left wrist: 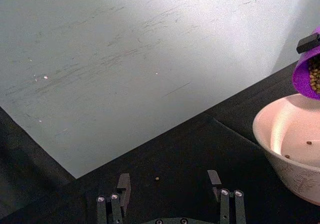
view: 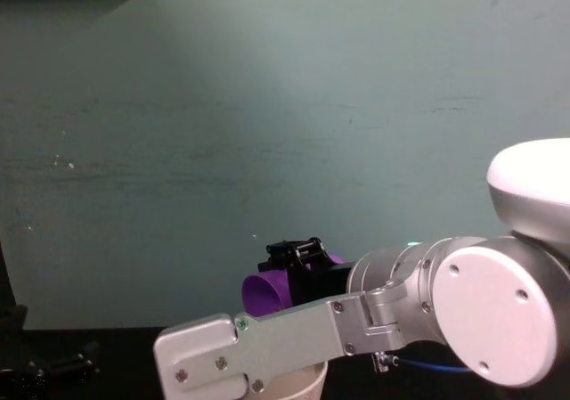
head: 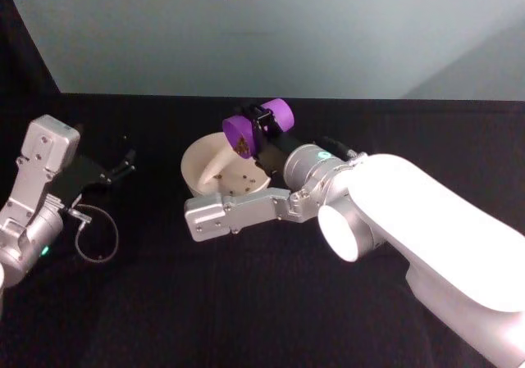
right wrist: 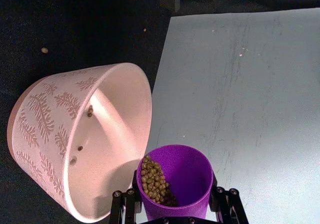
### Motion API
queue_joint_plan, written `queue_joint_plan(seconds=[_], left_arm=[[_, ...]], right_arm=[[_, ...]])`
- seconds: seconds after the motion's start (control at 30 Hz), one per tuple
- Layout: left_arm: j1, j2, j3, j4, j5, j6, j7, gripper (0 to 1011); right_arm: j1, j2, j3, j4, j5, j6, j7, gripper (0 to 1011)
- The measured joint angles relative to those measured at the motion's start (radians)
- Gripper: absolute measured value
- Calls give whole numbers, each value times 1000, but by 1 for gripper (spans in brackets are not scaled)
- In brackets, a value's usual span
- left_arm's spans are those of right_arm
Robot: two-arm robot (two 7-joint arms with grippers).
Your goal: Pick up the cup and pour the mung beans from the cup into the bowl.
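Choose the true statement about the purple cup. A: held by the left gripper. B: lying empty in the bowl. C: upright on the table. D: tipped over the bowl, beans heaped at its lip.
D: the right gripper holds the cup tilted above the bowl, mung beans piled at its lip.

Cup (head: 238,129) over bowl (head: 203,161) far rim; mung beans (right wrist: 152,179) in both.

One cup (head: 244,134). One bowl (head: 201,159). Two hands: the left hand (head: 123,165) and the right hand (head: 264,124). One heap of mung beans (right wrist: 154,180) in the cup, too many to count; at least three in the bowl. At least two stray beans (right wrist: 44,50) on the desk (right wrist: 75,14).
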Motion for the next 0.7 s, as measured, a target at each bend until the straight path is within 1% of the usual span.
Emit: queue_joint_plan(seconds=[0.43,0.7], left_arm=[[0,0,0,0,0,0,0,1000],[0,0,0,0,0,0,0,1000]], right_arm=[[6,5,-13,-6,-35,1,8,732],[10,2,-16,3,-40,0,8,732]])
